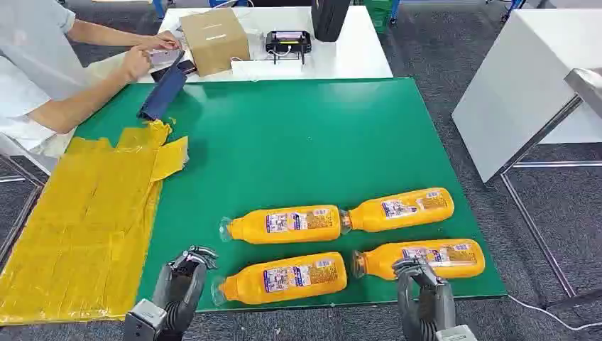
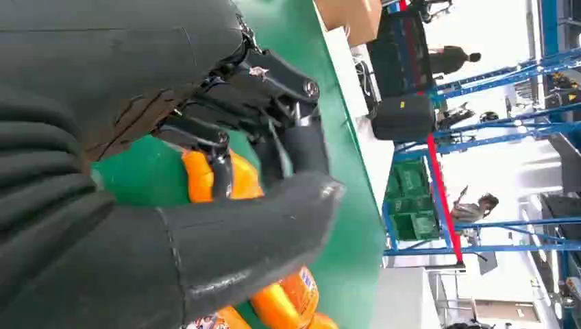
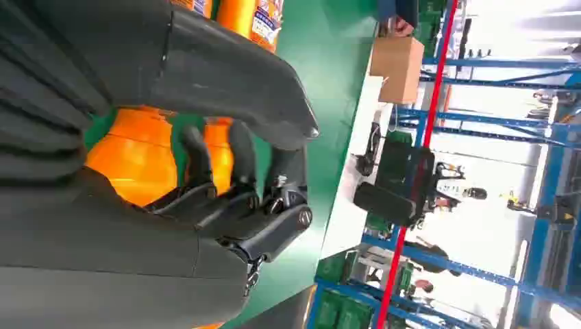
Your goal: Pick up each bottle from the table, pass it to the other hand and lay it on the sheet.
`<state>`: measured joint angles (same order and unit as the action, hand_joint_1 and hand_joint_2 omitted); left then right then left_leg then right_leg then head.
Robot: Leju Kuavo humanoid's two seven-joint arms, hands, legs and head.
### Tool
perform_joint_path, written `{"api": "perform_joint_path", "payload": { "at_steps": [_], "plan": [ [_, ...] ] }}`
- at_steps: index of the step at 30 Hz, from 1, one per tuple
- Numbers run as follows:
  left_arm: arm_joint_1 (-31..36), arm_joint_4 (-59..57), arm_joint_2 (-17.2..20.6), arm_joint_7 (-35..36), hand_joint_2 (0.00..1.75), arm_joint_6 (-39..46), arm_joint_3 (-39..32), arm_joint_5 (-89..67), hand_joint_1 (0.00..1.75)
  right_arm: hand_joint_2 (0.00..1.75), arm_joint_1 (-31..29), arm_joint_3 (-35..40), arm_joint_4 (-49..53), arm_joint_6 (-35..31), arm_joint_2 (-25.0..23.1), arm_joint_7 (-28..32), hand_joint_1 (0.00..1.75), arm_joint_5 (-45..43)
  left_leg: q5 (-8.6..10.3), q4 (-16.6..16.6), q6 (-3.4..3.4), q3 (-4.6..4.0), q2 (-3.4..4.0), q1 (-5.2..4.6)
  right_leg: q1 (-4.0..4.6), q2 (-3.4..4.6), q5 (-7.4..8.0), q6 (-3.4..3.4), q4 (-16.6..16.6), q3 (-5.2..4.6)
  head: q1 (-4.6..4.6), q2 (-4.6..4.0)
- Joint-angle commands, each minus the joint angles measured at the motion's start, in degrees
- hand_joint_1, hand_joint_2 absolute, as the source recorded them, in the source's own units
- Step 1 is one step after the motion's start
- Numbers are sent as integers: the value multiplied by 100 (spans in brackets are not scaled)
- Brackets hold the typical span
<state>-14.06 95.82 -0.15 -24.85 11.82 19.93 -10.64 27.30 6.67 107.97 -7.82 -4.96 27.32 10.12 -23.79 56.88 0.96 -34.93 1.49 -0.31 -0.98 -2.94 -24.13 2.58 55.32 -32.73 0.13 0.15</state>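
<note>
A green mat [image 1: 298, 135] covers the table, and a crumpled yellow sheet [image 1: 78, 220] lies along its left side, reaching from the near edge most of the way to the far edge. Beyond the mat stands a white table [image 1: 341, 60] carrying one cardboard box [image 1: 214, 40], a small black device [image 1: 288, 44] and a black case [image 1: 329, 15]; a person [image 1: 42, 71] leans in at the far left with both hands by the box. Four orange bottles lie on their sides on the near right part of the mat, in two rows of two, every long axis running left to right with a slight rise toward the far right, and every cap end pointing left. The far-left bottle [image 1: 284, 224] almost meets the cap of the far-right bottle [image 1: 401, 209]; the near-left bottle [image 1: 284, 278] and the near-right bottle [image 1: 422, 258] lie just nearer. The left hand [image 1: 186, 273] hovers at the near edge of the mat, just left of the near-left bottle's cap; in the left wrist view its fingers [image 2: 274, 82] and thumb stand apart with an orange bottle seen between them, and I cannot tell whether they touch it. The right hand [image 1: 419, 280] sits over the near side of the near-right bottle; in the right wrist view its fingers [image 3: 240, 157] are spread and curve down over the orange body with the thumb apart, and contact is unclear.
</note>
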Motion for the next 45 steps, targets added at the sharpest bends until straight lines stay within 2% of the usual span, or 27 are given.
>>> {"api": "perform_joint_path", "payload": {
  "at_steps": [1, 2, 4, 6, 7, 8, 10, 11, 12, 16, 17, 20, 23, 24, 26, 27, 31, 33, 41, 45],
  "plan": [
    [1004, -492, -280, -404, 175, 749, -621, 98, 175, 175, -2092, 796, -1045, -914, -424, 134, 175, 222, 2, -3, -7, 6, 17, 8, 6, 37, 10, -9, -6, 0, 0, 0],
    [1118, -527, -300, -373, 175, 692, -709, 65, 175, 175, -2375, 980, -1190, -1194, -345, 39, 175, 159, 1, -1, -12, 14, 28, 12, 9, 60, 14, -15, -5, 4, 0, 0],
    [1122, -467, -325, -381, 175, 633, -772, 78, 175, 175, -2448, 1046, -1122, -1308, -262, -9, 175, 47, 10, -4, -17, 14, 61, 18, 14, 105, 35, -22, -7, 0, 0, 0],
    [1044, -379, -328, -411, 175, 628, -766, 38, 175, 175, -2353, 1083, -903, -1338, -145, 14, 175, -68, 14, -5, -15, 9, 51, 18, 16, 92, 33, -23, -7, 2, 0, 0],
    [1024, -362, -329, -409, 175, 626, -757, 35, 175, 175, -2316, 1079, -835, -1346, -121, 21, 175, -78, 20, -4, -12, 0, 26, 14, 13, 44, 25, -17, -5, -2, 2, 0],
    [1000, -329, -330, -414, 175, 634, -750, 31, 175, 175, -2284, 1085, -740, -1369, -75, 10, 175, -68, 32, -4, -11, 1, 26, 14, 12, 43, 37, -31, -5, -6, -4, 0],
    [1009, -310, -337, -423, 175, 650, -759, 39, 175, 175, -2340, 1099, -712, -1370, -36, -6, 133, -89, 33, 4, -12, 26, -3, 16, 11, 10, 16, -23, 2, -35, 9, 0],
    [1021, -308, -362, -421, 175, 678, -798, 84, 175, 175, -2396, 1127, -714, -1341, -7, -31, 42, -105, 30, 3, -14, 27, -5, 20, 12, 18, 5, -30, 0, -27, 0, 0],
    [1035, -316, -375, -409, 175, 682, -816, 120, 155, 175, -2421, 1133, -703, -1340, -3, -29, 12, -104, 35, -4, -8, 16, -1, 10, 6, 9, 17, -13, -3, -38, 2, 0],
    [1074, -349, -375, -405, 175, 685, -822, 131, 155, 175, -2449, 1142, -680, -1350, -6, -31, 12, -102, 35, -1, -5, 4, -2, 13, 8, 19, 21, -17, -1, 15, 0, 0],
    [1083, -379, -388, -383, 175, 680, -831, 183, 0, 175, -2452, 1156, -682, -1364, 2, -31, 0, -104, 43, -4, -3, -7, -3, 9, 6, 6, 25, -13, 0, 2, 2, 0],
    [1123, -481, -407, -303, 175, 715, -899, 318, 0, 175, -2667, 1337, -814, -1357, 156, -247, 0, 226, 39, -4, -6, -2, -3, 11, 7, 14, 23, -17, -2, 7, 0, 0],
    [1178, -527, -400, -308, 175, 679, -938, 407, 0, 175, -3055, 1591, -1291, -1281, 367, -720, 0, 874, 41, -5, -6, -12, 6, 9, 7, 15, 30, -14, -3, -5, 2, 0],
    [1188, -527, -399, -309, 175, 674, -944, 412, 0, 175, -3131, 1574, -1426, -1290, 351, -706, 0, 863, 37, -4, -9, 1, 14, 13, 9, 38, 31, -18, -6, 6, 0, 0],
    [1188, -527, -399, -309, 175, 674, -944, 412, 0, 175, -3131, 1574, -1426, -1290, 351, -706, 0, 863, 38, -6, -10, -1, 3, 16, 12, 29, 30, -19, -7, 7, 0, 0],
    [1198, -524, -398, -286, 175, 633, -946, 420, 0, 175, -3365, 1780, -1752, -1217, 548, -1323, 0, 1688, 40, -4, -8, -8, 0, 13, 10, 18, 29, -17, -4, -1, 2, 0],
    [1308, -604, -477, -134, 175, 457, -927, 305, 0, 175, -4186, 2177, -2712, -1030, 706, -1934, 0, 3099, 40, -7, -6, 2, 13, 14, 9, 37, 32, -18, -9, 9, 2, 0],
    [1381, -683, -517, -107, 175, 435, -919, 298, 0, 175, -4364, 2258, -2935, -983, 647, -1995, 0, 3313, 46, -5, -2, -12, 13, 10, 7, 23, 39, -11, -4, -7, 2, 0],
    [1376, -681, -512, -107, 175, 434, -924, 297, 0, 175, -4325, 2271, -2890, -997, 650, -1998, 0, 3331, 39, -3, -5, 3, -8, 12, 8, 19, 26, -16, -4, 14, 0, 0],
    [1555, -801, -557, -27, 175, 228, -834, 263, 0, 175, -4932, 2921, -3588, -571, 699, -2345, 0, 4504, 41, 2, -4, -7, -1, 11, 7, 24, 29, -14, 1, 3, 2, 0]
  ]
}}
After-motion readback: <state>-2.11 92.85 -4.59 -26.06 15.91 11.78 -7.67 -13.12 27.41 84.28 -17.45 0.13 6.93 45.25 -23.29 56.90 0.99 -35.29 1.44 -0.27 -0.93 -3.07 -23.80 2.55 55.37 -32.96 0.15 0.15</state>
